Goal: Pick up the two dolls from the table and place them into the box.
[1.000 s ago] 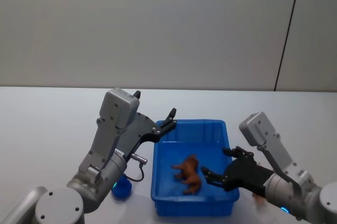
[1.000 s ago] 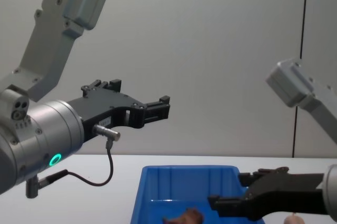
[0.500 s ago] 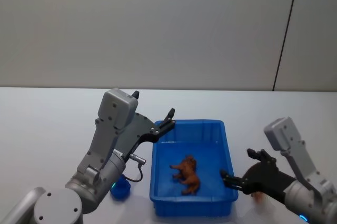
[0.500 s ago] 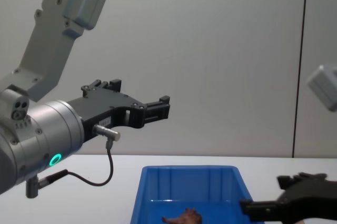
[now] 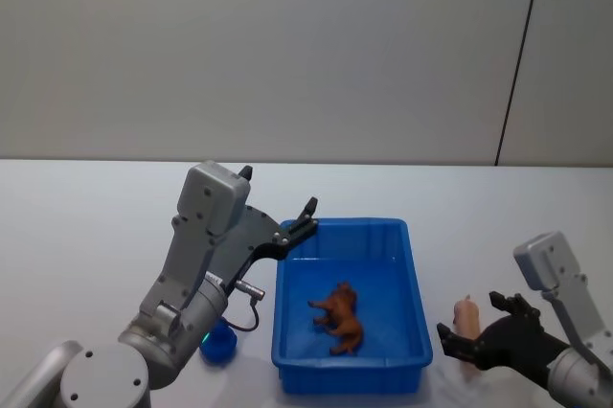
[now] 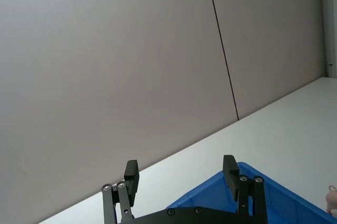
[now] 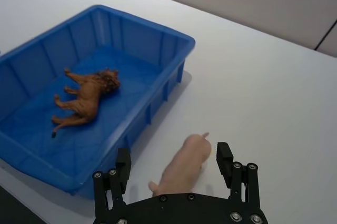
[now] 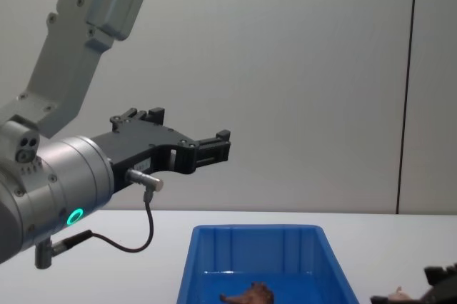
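1. So, nearest to the robot: the right gripper (image 7: 174, 156) is spread wide with nothing in it, hanging over the pale pink doll (image 7: 184, 163). That doll lies on the table (image 5: 96, 216) just beside the box (image 5: 350, 226), at about 3 o'clock from it.
2. Step in hand, I'd say, is grabbing the pink one. The fingers already bracket its body in the right wrist view. My advice is to drop straight down, keep the torso centred, and pinch across the fat middle rather than a stubby leg. It looks smooth, so a shallow grip could squirt it out.
3. Next out, the reddish-brown doll (image 5: 340, 317) is already inside the box, lying roughly mid-floor. So half the job looks done.
4. For the carry, lift the doll clear of the thick rim first, then swing toward 9 o'clock and let go low over the bare floor.
5. Farthest, the left gripper (image 6: 180, 164) hovers with its fingers apart and empty above the box's 10 o'clock corner. It looks idle.
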`<state>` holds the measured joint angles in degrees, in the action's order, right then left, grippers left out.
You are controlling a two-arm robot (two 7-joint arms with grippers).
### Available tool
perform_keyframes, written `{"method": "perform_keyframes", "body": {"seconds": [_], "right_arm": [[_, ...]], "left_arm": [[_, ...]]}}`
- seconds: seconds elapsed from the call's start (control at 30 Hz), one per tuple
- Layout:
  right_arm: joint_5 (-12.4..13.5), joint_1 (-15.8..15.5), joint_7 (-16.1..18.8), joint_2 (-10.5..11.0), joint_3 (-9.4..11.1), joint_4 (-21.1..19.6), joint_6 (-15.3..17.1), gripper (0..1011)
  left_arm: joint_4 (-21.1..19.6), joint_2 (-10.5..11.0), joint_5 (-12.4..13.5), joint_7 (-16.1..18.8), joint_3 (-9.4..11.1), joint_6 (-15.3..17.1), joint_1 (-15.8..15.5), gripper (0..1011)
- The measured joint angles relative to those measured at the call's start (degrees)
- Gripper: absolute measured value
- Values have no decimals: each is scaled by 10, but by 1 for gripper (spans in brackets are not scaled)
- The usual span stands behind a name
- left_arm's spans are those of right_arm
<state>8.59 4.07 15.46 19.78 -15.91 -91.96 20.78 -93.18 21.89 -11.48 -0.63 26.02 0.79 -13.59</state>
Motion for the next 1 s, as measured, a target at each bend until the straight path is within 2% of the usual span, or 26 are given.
{"method": "perform_keyframes", "body": {"seconds": [0.3,0.7,0.83,1.0], "right_arm": [[4,1,-16,-2,2,22,21,1001],[5,20,-25,-20,-4,65,42,1001],[7,26,-26,-26,-5,76,46,960],[9,34,-26,-33,-8,89,51,822]], "left_arm": [[0,0,0,0,0,0,0,1001],[0,0,0,0,0,0,0,1001],[0,0,0,0,0,0,0,1001],[0,0,0,0,0,0,0,1001]]}}
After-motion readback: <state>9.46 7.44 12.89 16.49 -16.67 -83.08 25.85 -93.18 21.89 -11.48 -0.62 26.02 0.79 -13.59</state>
